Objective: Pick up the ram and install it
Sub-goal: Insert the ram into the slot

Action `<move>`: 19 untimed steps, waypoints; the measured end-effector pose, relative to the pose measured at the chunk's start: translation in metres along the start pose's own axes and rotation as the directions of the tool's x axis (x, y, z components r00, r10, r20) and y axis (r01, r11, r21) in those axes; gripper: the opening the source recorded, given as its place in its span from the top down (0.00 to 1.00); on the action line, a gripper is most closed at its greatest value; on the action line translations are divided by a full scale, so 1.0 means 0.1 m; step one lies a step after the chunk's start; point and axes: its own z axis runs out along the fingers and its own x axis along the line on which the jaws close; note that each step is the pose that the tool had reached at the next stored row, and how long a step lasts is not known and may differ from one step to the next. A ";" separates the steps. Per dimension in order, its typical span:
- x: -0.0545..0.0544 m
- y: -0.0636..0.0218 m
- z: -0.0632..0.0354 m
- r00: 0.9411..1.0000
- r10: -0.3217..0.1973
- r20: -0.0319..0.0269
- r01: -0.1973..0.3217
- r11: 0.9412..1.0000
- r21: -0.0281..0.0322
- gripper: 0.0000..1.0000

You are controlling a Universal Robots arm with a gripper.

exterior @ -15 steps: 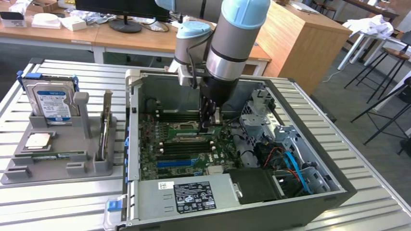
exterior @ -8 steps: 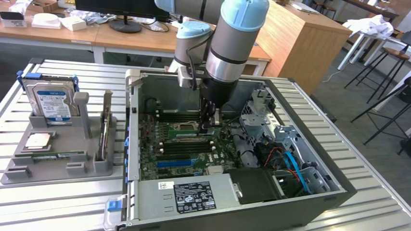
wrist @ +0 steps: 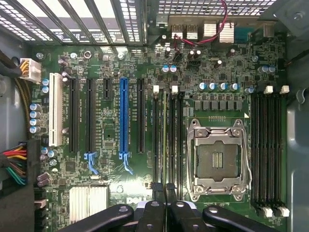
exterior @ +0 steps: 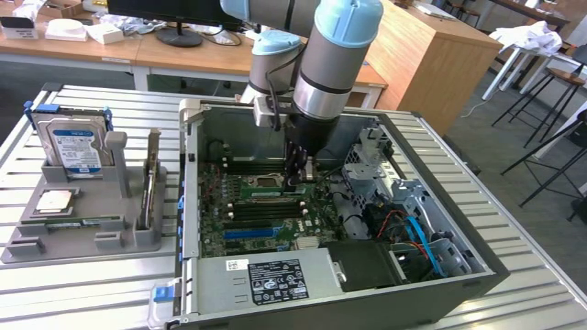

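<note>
Pickup done: black gripper [wrist: 163,193] clamped on the thin green ram stick [wrist: 164,140], standing edge-on among black memory slots [wrist: 173,135]; seating unconfirmed.

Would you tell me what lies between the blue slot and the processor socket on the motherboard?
In the wrist view, one black slot and a bank of memory slots lie there.

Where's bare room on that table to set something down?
Bare slats in front of the grey holder, and beside the computer case at the exterior view's right. Crowded inside the case: tool holding the ram at the motherboard.
</note>
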 end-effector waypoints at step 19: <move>0.00 0.037 0.045 1.000 0.000 0.000 0.000 1.000 0.000 0.89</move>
